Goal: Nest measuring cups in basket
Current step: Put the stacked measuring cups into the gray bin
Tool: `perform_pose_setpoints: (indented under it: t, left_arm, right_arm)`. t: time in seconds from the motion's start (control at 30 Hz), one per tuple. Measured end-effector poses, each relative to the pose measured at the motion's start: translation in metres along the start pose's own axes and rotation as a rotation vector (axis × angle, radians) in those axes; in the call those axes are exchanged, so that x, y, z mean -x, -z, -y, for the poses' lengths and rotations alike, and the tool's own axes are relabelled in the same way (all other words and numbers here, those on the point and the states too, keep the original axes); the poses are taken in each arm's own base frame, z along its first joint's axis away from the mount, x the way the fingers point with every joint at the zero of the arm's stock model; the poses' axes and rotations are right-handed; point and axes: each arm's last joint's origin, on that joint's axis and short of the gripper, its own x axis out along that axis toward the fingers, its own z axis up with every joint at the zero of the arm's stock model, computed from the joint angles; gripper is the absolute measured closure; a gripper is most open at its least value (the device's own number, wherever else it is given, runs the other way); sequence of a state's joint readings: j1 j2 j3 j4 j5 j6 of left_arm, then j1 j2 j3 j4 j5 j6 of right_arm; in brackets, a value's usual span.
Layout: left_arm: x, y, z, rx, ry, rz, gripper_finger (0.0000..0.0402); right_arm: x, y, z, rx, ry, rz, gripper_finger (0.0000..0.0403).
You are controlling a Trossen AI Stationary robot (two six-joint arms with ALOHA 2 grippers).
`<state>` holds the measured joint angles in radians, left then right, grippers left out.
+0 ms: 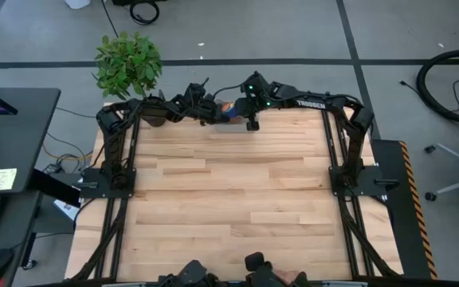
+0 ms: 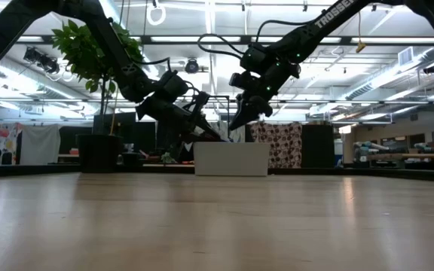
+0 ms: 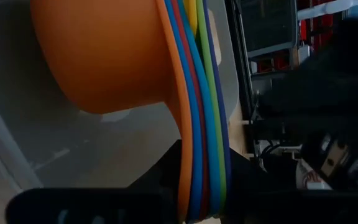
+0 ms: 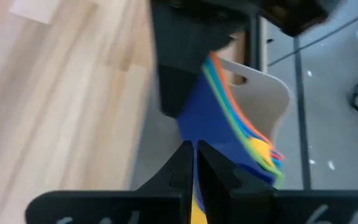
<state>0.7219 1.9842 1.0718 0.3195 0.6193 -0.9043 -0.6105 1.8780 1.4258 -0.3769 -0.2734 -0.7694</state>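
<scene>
The measuring cups [image 3: 104, 56] are nested in one stack, with the orange one outermost and blue, red, green and yellow rims layered behind it. My left gripper [image 3: 204, 186] is shut on the stack inside the pale basket [image 2: 232, 159] at the table's far edge. My right gripper [image 4: 195, 149] is shut and hangs just over the basket, its tips right at the stack's blue side [image 4: 210, 118]. A thin yellow strip shows in the slit between its fingers; I cannot tell what it is. My left gripper pinches the stacked flat handles [image 3: 201, 155] between its two fingers, one finger on each flat face. It comes in slanting down from the table's left. The bowls stick out beyond the fingertips, the orange bowl bulging sideways inside the basket. My right gripper: I cannot tell whether its tips touch the stack.
A dark pot [image 2: 98, 153] holding a leafy plant [image 1: 127, 62] stands at the far left corner, close to my left arm. The basket's wall with a handle hole [image 4: 272, 93] rises behind the stack. Bare wooden tabletop [image 1: 229, 199] stretches from here to the near edge.
</scene>
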Motion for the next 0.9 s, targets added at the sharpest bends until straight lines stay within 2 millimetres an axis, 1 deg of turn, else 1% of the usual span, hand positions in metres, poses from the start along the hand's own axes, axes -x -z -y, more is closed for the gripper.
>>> perform_pose_setpoints:
  t: [0.17,0.33,0.4,0.5,0.7,0.9]
  left_arm:
    - [0.0,0.0,0.001,-0.013,0.015,0.002,0.0338]
    - [0.0,-0.001,0.003,-0.015,0.043,-0.016,0.0267]
    - [0.0,-0.001,0.004,-0.019,0.047,-0.017,0.0252]
    - [0.0,-0.001,0.004,-0.019,0.048,-0.017,0.0249]
    - [0.0,0.0,0.004,-0.019,0.058,-0.031,0.0259]
    - [0.0,0.0,0.004,-0.019,0.061,-0.034,0.026]
  right_arm:
    - [0.008,-0.003,0.0,0.003,0.017,-0.003,0.0377]
    - [0.017,-0.006,0.0,0.005,0.023,0.0,0.0377]
    - [0.021,-0.008,0.0,0.005,0.027,0.002,0.0377]
    - [0.027,-0.01,0.0,0.007,0.033,0.006,0.0377]
    - [0.041,-0.015,-0.001,0.007,0.045,0.017,0.0377]
    - [0.042,-0.011,-0.004,-0.008,0.013,-0.015,0.0377]
